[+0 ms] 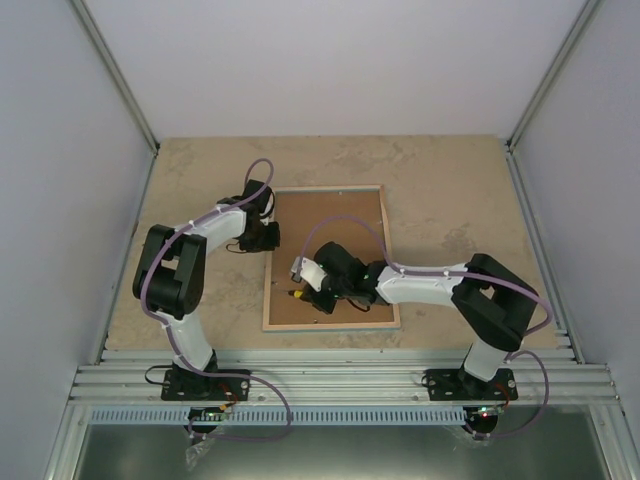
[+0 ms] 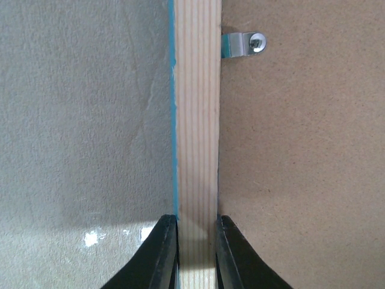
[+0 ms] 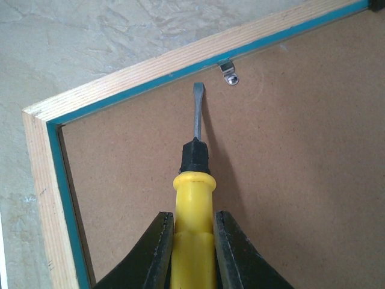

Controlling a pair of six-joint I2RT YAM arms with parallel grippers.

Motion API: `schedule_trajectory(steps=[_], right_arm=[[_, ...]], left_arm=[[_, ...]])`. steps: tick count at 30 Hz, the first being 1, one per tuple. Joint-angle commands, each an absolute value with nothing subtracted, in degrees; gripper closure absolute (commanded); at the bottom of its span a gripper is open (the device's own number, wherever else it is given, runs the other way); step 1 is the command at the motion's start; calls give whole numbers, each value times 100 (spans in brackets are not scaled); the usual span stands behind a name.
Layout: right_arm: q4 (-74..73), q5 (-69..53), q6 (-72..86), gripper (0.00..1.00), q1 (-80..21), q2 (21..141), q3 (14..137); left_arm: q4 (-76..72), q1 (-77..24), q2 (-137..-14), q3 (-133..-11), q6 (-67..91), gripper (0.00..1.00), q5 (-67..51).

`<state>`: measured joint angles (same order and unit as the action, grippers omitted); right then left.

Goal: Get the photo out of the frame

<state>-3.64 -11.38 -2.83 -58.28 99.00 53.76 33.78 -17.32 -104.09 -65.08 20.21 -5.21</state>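
The frame (image 1: pixel 375 205) lies face down in the middle of the table, its brown fibreboard back (image 1: pixel 330 215) up, with pale wood rails and a turquoise inner edge. The photo is hidden under the back panel. My left gripper (image 1: pixel 268 237) is shut on the frame's left rail (image 2: pixel 197 138), one finger on each side. My right gripper (image 1: pixel 310 292) is shut on a yellow-handled flat screwdriver (image 3: pixel 194 205). Its blade tip (image 3: pixel 198 90) points at the frame's rail, just left of a metal clip (image 3: pixel 229 73) and close above the back panel.
Another metal clip (image 2: pixel 243 44) holds the back panel at the left rail. Grey enclosure walls stand on three sides of the beige tabletop (image 1: pixel 450 190). A ribbed metal rail (image 1: pixel 340 380) carries both arm bases at the near edge.
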Motion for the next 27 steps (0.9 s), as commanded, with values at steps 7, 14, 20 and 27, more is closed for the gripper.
schedule_trajectory(steps=[7,14,20,27], right_arm=[[-117,-886,-22,100,-5845,10142,5537],[-91,-634,161,99,-5842,10151,5504],[-23,-608,296,100,-5839,10160,5515],[-18,-358,511,99,-5838,10134,5506]], left_arm=[[3307,-1757,-10516,-6619,2055,87,-1028],[3311,-1753,-10548,-6632,2048,87,-1070],[3316,-1758,-10570,-6619,2048,87,-1102],[3313,-1767,-10604,-6627,2055,87,-1101]])
